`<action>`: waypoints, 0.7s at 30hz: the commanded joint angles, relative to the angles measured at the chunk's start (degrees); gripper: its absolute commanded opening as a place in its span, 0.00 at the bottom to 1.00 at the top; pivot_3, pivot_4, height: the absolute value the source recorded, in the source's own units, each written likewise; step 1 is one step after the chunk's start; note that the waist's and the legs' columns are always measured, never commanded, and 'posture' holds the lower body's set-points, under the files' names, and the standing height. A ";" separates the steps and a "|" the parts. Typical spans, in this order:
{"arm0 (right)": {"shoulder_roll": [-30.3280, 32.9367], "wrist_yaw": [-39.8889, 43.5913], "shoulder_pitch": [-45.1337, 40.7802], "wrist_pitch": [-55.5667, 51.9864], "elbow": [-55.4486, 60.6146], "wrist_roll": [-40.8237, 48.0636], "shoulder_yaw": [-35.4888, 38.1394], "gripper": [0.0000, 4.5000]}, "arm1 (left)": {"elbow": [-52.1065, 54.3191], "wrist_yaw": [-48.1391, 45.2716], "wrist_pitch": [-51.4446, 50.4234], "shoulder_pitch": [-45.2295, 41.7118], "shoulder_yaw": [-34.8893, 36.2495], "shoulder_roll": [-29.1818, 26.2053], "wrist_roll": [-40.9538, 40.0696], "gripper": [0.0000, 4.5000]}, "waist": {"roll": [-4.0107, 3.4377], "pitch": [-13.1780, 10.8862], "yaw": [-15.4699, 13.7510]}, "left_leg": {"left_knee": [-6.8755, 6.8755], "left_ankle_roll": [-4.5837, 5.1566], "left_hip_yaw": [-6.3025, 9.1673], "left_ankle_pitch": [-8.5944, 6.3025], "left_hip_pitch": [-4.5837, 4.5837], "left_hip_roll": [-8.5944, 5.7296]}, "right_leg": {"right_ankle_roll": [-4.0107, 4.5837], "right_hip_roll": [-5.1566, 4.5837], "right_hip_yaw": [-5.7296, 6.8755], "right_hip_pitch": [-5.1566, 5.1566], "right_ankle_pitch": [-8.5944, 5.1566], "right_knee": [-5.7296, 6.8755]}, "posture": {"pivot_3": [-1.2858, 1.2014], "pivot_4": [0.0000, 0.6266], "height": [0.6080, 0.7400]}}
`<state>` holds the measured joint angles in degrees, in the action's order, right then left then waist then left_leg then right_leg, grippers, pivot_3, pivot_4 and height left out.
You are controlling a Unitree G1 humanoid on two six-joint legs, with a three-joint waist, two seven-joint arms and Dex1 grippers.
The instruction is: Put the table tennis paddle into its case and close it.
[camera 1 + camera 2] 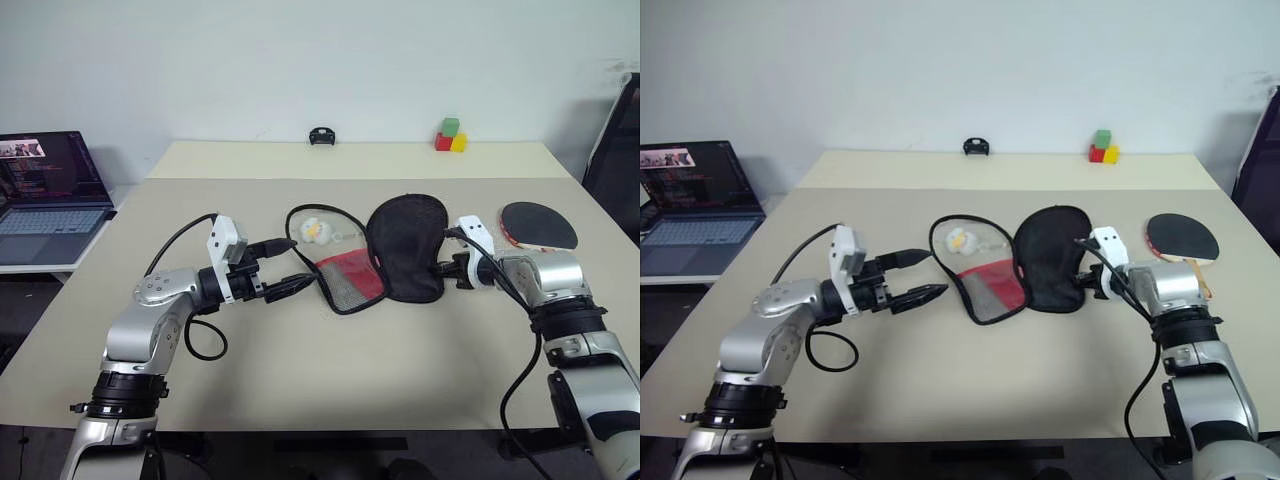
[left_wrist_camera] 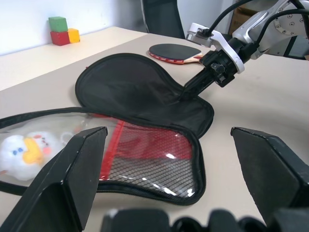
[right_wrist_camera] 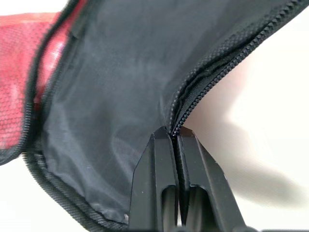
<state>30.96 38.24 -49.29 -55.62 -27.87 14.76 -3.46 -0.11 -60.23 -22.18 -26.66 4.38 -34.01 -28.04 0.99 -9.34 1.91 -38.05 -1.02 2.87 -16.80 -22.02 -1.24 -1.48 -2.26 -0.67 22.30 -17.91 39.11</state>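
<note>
case (image 1: 385, 250), a paddle-shaped soft black fabric pouch, lies unzipped and spread flat in two halves near the middle of the beige table (image 1: 330, 370): the half with the red logo panel and black mesh pocket toward the left, the plain black lining half toward the right. opened out this way so the pocket sits exposed and ready to take the paddle. small white-yellow plush charm (image 1: 313, 230) rests just beside the mesh half, inside the loop of the zipper edge.

right gripper (image 3: 175, 140), fingers pressed together, pinches the zippered rim of the plain black half at its narrow lower end; held there, most likely, to lift or spread that flap and keep the mouth open. exact amount of fabric caught between the fingers hard to judge from the close view, perhaps only the zipper tape.

left gripper (image 1: 283, 265) hangs just beside the mesh half, fingers spread wide, holding nothing, pointed level across the table toward the case; placed, by the look of it, to steady or catch the left half once needed.

table tennis paddle (image 1: 540, 224), round black rubber face with red edge and short wooden handle, lies flat on the table to the right of the case, apart from it, beyond the right arm, untouched. not yet in the case; insertion and zipping both remain.
</note>
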 commanded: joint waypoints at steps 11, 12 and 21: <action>1.31 -2.87 -1.13 1.00 0.15 -1.09 3.01 0.28 | 0.86 -0.07 0.35 -1.73 0.38 0.17 -0.73 1.00 | 0.00 0.00 -0.03 | 0.00 -0.01 0.00 0.00 -0.01 0.00 | 0.00 0.00 0.00 0.00 0.00 0.00 | 0.52 0.24 1.00; 1.40 -3.65 -0.93 1.69 0.17 -1.43 3.38 0.36 | 0.85 -0.10 0.36 -1.77 0.36 0.20 -0.72 1.00 | 0.00 0.00 -0.03 | 0.00 -0.01 0.00 0.00 -0.01 0.00 | 0.00 0.00 0.00 0.00 0.00 0.00 | 0.52 0.24 1.00; 2.49 -4.82 6.96 9.95 10.30 -1.56 6.29 0.42 | 0.95 0.08 0.43 -1.69 0.67 0.63 -0.91 1.00 | 0.00 0.00 -0.10 | -0.01 -0.01 -0.01 0.00 -0.04 0.00 | 0.00 0.00 0.00 0.00 0.00 -0.03 | 0.52 0.24 1.00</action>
<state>32.92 33.19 -42.65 -48.04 -21.56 12.34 0.31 -0.27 -60.31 -22.17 -27.57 4.35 -33.46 -28.04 0.99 -9.34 1.81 -38.06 -1.02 2.87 -16.80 -22.06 -1.24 -1.48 -2.27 -0.67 22.30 -17.91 39.09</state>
